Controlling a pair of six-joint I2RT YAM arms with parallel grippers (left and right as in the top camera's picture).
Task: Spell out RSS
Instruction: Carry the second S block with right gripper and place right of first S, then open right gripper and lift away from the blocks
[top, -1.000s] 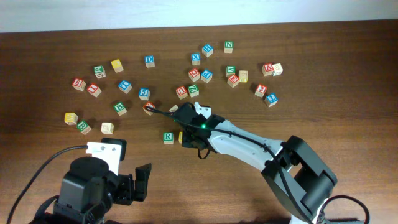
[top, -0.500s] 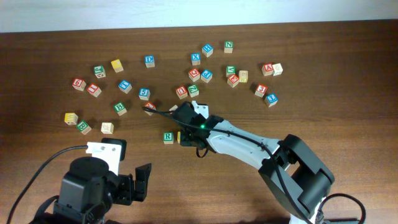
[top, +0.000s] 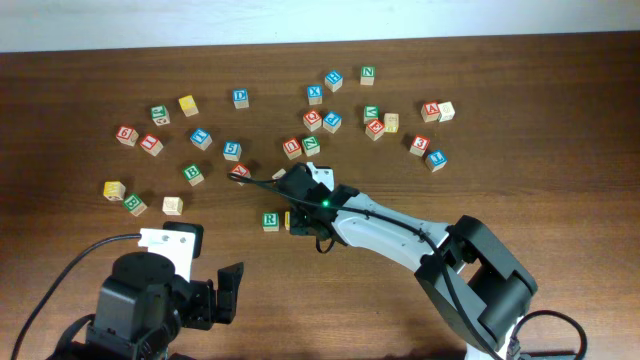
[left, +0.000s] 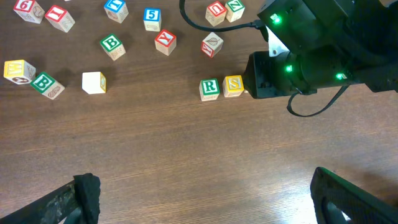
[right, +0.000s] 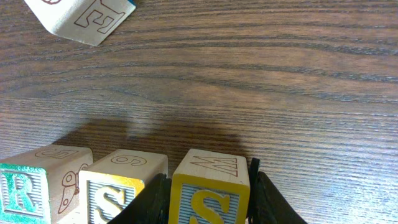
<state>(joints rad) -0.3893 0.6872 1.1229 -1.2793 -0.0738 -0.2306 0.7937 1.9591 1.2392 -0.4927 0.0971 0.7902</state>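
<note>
The cube with a green R (left: 209, 88) stands on the table with a yellow S cube (left: 234, 85) just to its right. Both show in the right wrist view, the R cube (right: 28, 186) and the S cube (right: 118, 183). My right gripper (right: 208, 196) is letting go of a second yellow S cube (right: 208, 190), set beside the first S cube. In the overhead view the R cube (top: 270, 220) shows and my right gripper (top: 300, 221) hides the second S. My left gripper (left: 199, 199) is open and empty near the table's front.
Several loose letter cubes lie across the far half of the table, among them a green B cube (left: 112, 45), a red Y cube (left: 165, 41) and a plain pale cube (left: 94, 82). The right arm (top: 400, 235) reaches in from the front right.
My right gripper has barely moved and is now letting go of the second S cube. The left arm has not moved.
</note>
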